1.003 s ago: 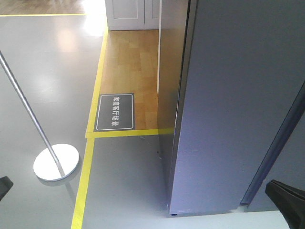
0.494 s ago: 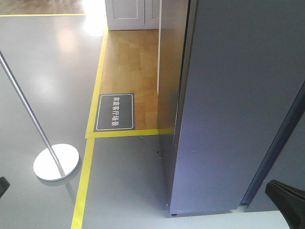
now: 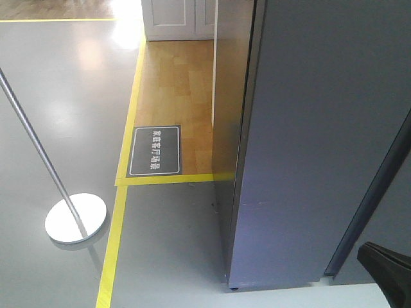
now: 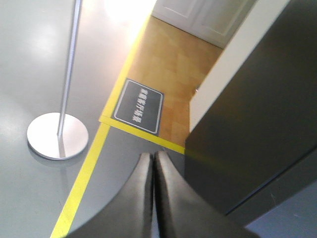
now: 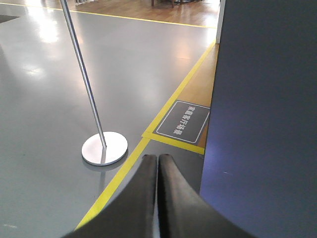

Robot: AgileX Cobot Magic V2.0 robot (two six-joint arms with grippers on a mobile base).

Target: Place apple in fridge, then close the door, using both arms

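The fridge is a tall dark grey-blue cabinet filling the right half of the front view. Its door is the wide flat panel facing me, with only a thin dark seam along the cabinet side. No white interior shows. The apple is out of view in every frame. My left gripper is shut with nothing in it, hovering over the grey floor left of the fridge. My right gripper is also shut and empty, just left of the fridge's blue face. A black part of the right arm shows at the bottom right corner.
A metal stanchion pole with a round base stands on the grey floor to the left. Yellow floor tape borders a wood-floor area with a dark floor sign. A white panelled cupboard stands at the back.
The black tip of my left gripper at the bottom left edge of the front view has slipped out of frame. The fridge and right arm have not moved.
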